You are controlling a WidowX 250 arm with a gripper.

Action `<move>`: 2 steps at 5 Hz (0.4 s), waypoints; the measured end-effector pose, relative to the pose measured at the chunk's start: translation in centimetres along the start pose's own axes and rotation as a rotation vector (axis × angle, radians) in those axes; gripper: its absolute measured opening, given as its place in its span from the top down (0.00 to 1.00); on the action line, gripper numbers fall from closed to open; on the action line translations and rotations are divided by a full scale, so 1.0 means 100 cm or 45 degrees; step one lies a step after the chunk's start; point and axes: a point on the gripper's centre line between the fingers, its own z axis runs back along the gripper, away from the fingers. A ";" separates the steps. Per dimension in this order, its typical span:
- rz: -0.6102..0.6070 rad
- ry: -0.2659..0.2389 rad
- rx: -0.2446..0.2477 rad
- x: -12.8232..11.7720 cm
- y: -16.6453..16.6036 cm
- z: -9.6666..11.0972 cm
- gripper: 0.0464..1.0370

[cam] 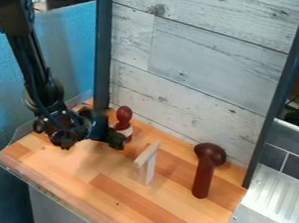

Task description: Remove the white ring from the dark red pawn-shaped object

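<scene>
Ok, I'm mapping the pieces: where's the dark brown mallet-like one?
In the camera view, the dark brown piece is at the wooden surface's right side, near the plank wall, right of the pale piece.

Whitewashed wood-plank panelling (204, 64) rises at twelve o'clock between dark upright posts (103, 53). A blue panel (75, 50) stands toward nine o'clock; grey tiles (296, 166) sit at three, above a white ribbed surface (278, 197) at four. The wood-strip tabletop (112, 200) spreads toward six o'clock.

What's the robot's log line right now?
hand: near red knob | pale stand: middle of board | round-headed brown piece: picture right
</scene>
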 end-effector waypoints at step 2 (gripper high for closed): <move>-0.001 0.005 0.014 0.003 0.002 -0.006 0.04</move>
